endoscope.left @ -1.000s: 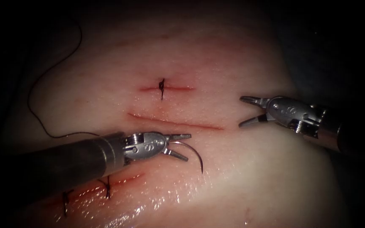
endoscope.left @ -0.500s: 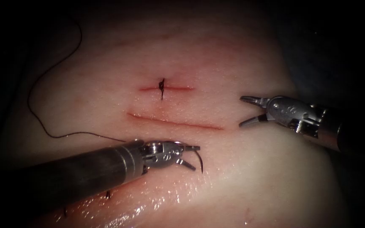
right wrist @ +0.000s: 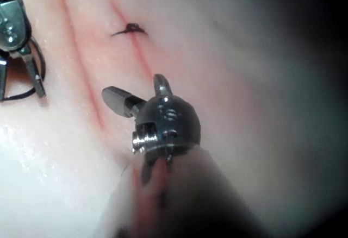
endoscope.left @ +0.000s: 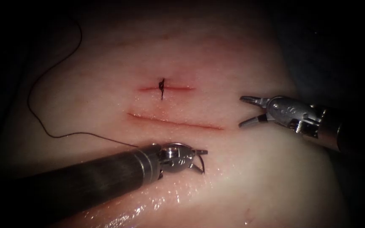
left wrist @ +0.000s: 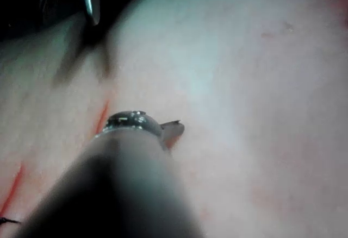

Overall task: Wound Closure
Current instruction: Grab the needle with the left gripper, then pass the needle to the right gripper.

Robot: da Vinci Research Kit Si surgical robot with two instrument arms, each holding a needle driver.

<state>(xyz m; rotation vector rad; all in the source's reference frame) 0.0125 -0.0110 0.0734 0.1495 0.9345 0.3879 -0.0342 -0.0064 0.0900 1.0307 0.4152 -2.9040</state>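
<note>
1. Now, left tool [endoscope.left: 200, 160]: its jaws are spread. We see the upper jaw pointing right and the lower one angled down toward us. They clamp nothing.
2. Needle [endoscope.left: 202, 165] sits right at those jaws. Its dark curve runs betw. them and ends at a tip just past the lower jaw. We can't tell if the metal touches a jaw, or if the tip is in the tissue [endoscope.left: 254, 177] or only lying on it.
3. Thread [endoscope.left: 85, 134] comes out from beside the left tool's wrist. It runs left over the tissue, bends up in a wide loop and climbs toward the dark upper left. It looks slack and lies on the surface.
4. Open cut [endoscope.left: 174, 121] is just above the left tool, a thin red line slanting down to the right. Needle & left jaws are on the near side of it, under its right part, close but apart from it.
5. Above that is a shorter cut w/ one dark stitch [endoscope.left: 162, 88] across its left part. In the right wrist view we see the same stitch [right wrist: 130, 30] and the open cut [right wrist: 81, 58] beside it.
6. Right tool [endoscope.left: 241, 112]: its jaws are wide apart and hold nothing. It hovers off the right end of the open cut, well apart from needle and thread. Right wrist view shows the same spread jaws over the tissue, tool [right wrist: 133, 86].
7. Left wrist view: one jaw tip of the left tool [left wrist: 173, 129] shows past its shaft over pale tissue.
8. Wet shine on the tissue near the front edge.
</note>
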